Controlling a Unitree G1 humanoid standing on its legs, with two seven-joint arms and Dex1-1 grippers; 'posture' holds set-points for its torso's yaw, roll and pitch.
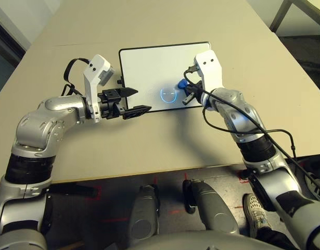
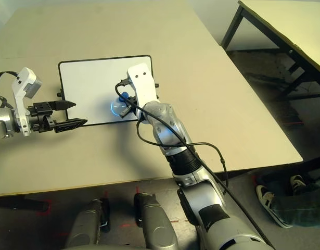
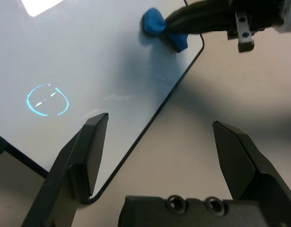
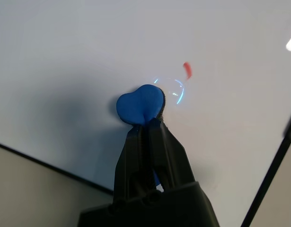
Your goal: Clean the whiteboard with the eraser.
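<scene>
Right gripper [image 4: 147,118] pinches the eraser [image 4: 139,104], its long axis in line with the fingers, on the whiteboard [image 1: 149,67]

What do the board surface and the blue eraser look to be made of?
Whiteboard: smooth, glossy white panel, probably coated or plastic; it mirrors a ring of light and a bright patch. Its thin frame looks like black plastic.
Eraser: matte blue, rounded, pinched where the right gripper holds it, so likely foam or soft rubber.
</scene>
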